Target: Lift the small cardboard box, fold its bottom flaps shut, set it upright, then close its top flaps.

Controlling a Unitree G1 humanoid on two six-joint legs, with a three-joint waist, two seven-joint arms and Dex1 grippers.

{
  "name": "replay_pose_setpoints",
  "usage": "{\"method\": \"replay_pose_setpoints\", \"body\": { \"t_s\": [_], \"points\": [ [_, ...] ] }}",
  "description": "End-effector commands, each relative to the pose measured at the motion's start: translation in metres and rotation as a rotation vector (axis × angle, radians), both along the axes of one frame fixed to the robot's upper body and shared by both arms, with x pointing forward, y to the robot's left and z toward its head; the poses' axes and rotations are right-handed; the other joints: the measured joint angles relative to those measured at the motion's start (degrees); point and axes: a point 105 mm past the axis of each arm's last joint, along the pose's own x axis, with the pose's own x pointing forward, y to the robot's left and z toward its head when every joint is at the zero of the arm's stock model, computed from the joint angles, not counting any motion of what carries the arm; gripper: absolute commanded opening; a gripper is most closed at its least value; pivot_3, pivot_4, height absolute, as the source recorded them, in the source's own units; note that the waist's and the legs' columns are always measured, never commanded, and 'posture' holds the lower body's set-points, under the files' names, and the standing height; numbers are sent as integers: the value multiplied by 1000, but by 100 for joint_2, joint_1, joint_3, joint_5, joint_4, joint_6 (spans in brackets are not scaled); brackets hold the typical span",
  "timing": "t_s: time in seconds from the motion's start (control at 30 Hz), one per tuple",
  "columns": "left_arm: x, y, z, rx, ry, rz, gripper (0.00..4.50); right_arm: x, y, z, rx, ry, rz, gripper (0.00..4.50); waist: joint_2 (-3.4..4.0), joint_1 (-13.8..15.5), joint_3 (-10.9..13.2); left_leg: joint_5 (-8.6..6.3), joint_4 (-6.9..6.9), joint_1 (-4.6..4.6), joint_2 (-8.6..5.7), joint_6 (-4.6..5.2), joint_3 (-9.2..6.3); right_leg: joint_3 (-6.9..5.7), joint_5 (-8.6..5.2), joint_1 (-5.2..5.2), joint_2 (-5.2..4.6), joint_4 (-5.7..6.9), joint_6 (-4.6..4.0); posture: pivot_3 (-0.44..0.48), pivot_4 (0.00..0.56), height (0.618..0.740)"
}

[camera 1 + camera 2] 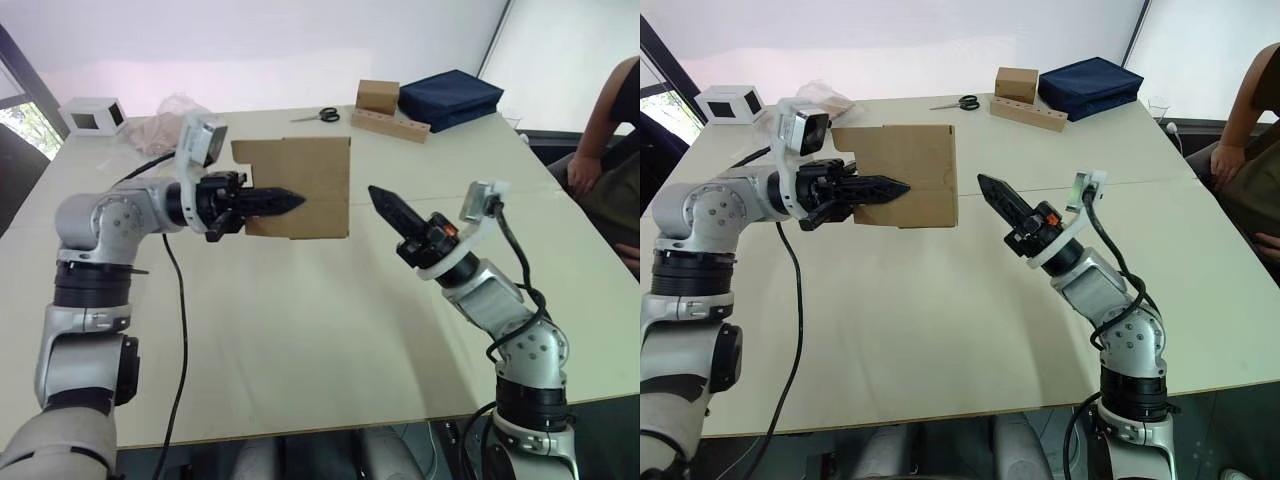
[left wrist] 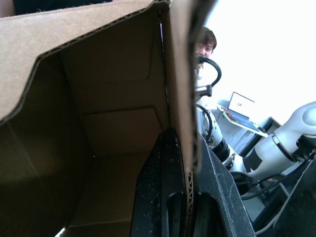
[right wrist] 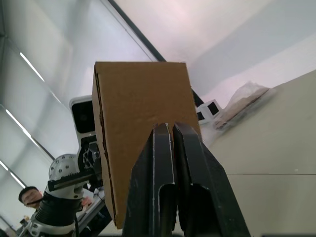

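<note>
the left claw [image 1: 285,200] has the small cardboard box [image 1: 305,185] pinched by one wall, one finger inside and one outside as the left wrist view shows, and it's holding the box up in the air above the desk [image 1: 300,330], off the surface. the box is plain brown, no print, label or writing on any face i can see. from the left wrist view you look into the open inside with a flap [image 2: 74,39] sticking out at the open end. the right claw [image 1: 385,205] is just beside the box on its right, not touching it, fingers pressed together into a point aimed at it. further back on the desk there's scissors [image 1: 318,116], a brown box with a holed wooden block [image 1: 390,125], a dark blue bag [image 1: 450,97], a white box with black windows [image 1: 92,116] and some crumpled plastic [image 1: 165,122]. nothing readable on any of those either. a person [image 1: 610,130] sits at the right edge.
</note>
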Motion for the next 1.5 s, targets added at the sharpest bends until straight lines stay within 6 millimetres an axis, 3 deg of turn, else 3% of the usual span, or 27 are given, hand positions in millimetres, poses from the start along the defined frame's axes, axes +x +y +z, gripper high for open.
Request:
{"method": "replay_pose_setpoints", "body": {
  "t_s": [0.03, 0.3, 0.57, 0.7, 0.8, 0.9, 1.0, 1.17, 1.5],
  "points": [
    [-6, -1, 8, -14, -46, -17, 0, -13, 10, 11, 0, -63, 45, 31, 0, 0, 0, 0, 0, 0, 0, 0, 0, 0, 0, 0, 0, 0, 0, 0, 150, 740],
    [-4, -4, 4, -12, -37, -16, 0, -22, 30, 6, -25, -60, 115, 31, 0, 1, 0, 1, 0, 0, 0, -2, 0, 0, 0, 0, 0, 0, 0, 0, 150, 740],
    [1, -11, -6, 56, -38, 18, 0, -23, 34, -1, -75, -54, 90, 31, 0, 5, 0, 2, 0, 0, 0, -3, 0, 0, 0, 0, 0, 0, 0, 0, 150, 740],
    [8, -15, -14, 243, -140, 77, 0, -27, 11, -12, -180, -29, 45, 31, 0, 23, 0, 2, 1, 0, -1, -3, 0, 0, 0, 1, -2, 0, 0, 0, 150, 740],
    [12, -18, -24, 497, -285, 86, 0, -38, -7, -31, -348, 3, 57, 31, -1, 56, 1, 0, 1, -3, -2, -1, 0, 0, 0, 2, -1, -6, 0, 0, 150, 740],
    [8, -20, -33, 779, -433, 10, 0, -52, -24, -45, -512, 40, 95, 31, -2, 115, 1, -7, 3, -3, -2, 13, 1, 0, 0, 5, 1, -7, 0, 0, 150, 740],
    [1, -23, -31, 925, -503, -56, 0, -61, -32, -57, -652, 60, 120, 31, -2, 148, 2, -12, 2, -1, -2, 21, 4, 2, 0, 7, 3, -10, 1, 0, 150, 740],
    [-10, -25, -49, 1178, -551, -126, 0, -67, -36, -70, -807, 62, 122, 31, -2, 145, 2, -16, 7, 0, -1, 30, 3, 2, -1, 12, 5, -10, 2, 0, 150, 740],
    [-13, -23, -67, 1381, -464, -109, 0, -68, -34, -86, -839, 75, 82, 31, -8, 163, 6, -17, 11, -1, -1, 30, 1, 2, -1, 12, 6, -7, 2, 0, 150, 740]
  ]
}}
